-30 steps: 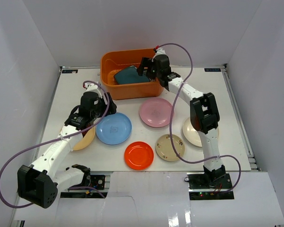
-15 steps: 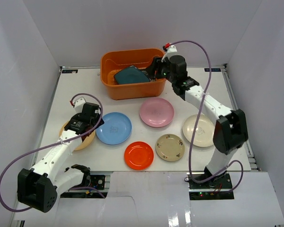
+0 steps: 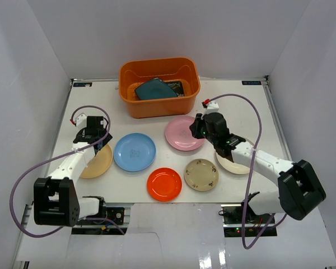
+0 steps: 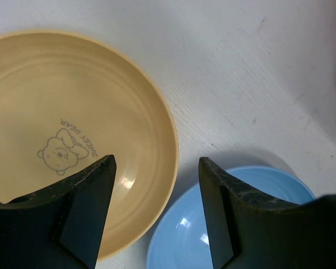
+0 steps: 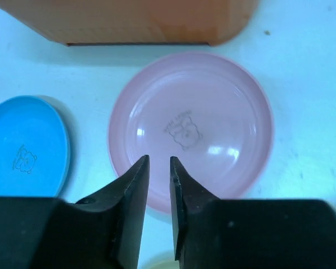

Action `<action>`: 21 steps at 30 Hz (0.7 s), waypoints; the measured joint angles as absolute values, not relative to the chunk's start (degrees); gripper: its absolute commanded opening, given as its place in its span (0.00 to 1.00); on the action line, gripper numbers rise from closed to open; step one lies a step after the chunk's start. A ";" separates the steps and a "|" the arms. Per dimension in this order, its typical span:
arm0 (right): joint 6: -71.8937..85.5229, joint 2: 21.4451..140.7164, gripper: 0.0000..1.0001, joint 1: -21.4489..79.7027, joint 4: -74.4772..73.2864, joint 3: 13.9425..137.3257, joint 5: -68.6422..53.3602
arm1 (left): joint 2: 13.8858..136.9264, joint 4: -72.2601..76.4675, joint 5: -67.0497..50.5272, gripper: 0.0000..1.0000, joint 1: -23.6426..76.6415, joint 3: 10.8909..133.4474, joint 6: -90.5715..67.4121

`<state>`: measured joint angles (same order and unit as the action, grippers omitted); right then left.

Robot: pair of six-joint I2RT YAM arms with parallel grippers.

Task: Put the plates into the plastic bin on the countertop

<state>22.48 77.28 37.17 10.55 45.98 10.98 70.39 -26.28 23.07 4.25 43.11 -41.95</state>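
Rim of the round tan-yellow plate (image 4: 61, 101) sits between the fingers of the wide left gripper (image 4: 157, 159); the nearly closed, empty right gripper (image 5: 159, 159) overhangs the round pink plate (image 5: 201, 112).

White countertop (image 3: 252, 106) bearing orange plastic bin (image 3: 157, 107) and six round plates (image 3: 134, 152).

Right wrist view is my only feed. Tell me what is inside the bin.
Observer: A square teal plate lies in the orange bin, with a black plate showing at its right edge.
Operator: Report the left tool.
Observer: The left tool is open, over the rim of the tan-yellow plate, beside the blue plate.
Operator: Name what lies nearest the bases.
Observer: A red plate and a beige patterned plate lie side by side on the countertop, not touching.
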 measured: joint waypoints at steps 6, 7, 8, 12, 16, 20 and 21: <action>22.26 66.35 0.74 38.02 6.44 39.99 16.95 | 79.09 -22.79 21.02 0.70 2.90 45.15 -40.34; 21.93 64.51 0.75 38.24 5.63 39.11 18.17 | 80.20 -22.26 20.56 0.70 2.70 45.52 -40.25; 21.67 62.94 0.74 38.33 4.80 38.26 19.46 | 81.52 -21.78 20.21 0.68 2.50 45.95 -40.07; 21.43 58.85 0.71 38.33 0.84 34.20 23.59 | 85.43 -21.02 19.33 0.59 2.02 46.15 -39.64; 21.96 58.76 0.67 38.30 -2.83 30.96 26.65 | 86.74 -20.95 19.07 0.47 1.74 46.22 -38.92; 22.35 58.48 0.63 38.17 -4.64 28.80 29.95 | 86.72 -20.86 19.09 0.21 1.63 46.57 -38.15; 22.35 58.43 0.63 37.87 -4.71 28.40 30.37 | 86.70 -20.86 19.09 0.10 1.61 46.70 -37.93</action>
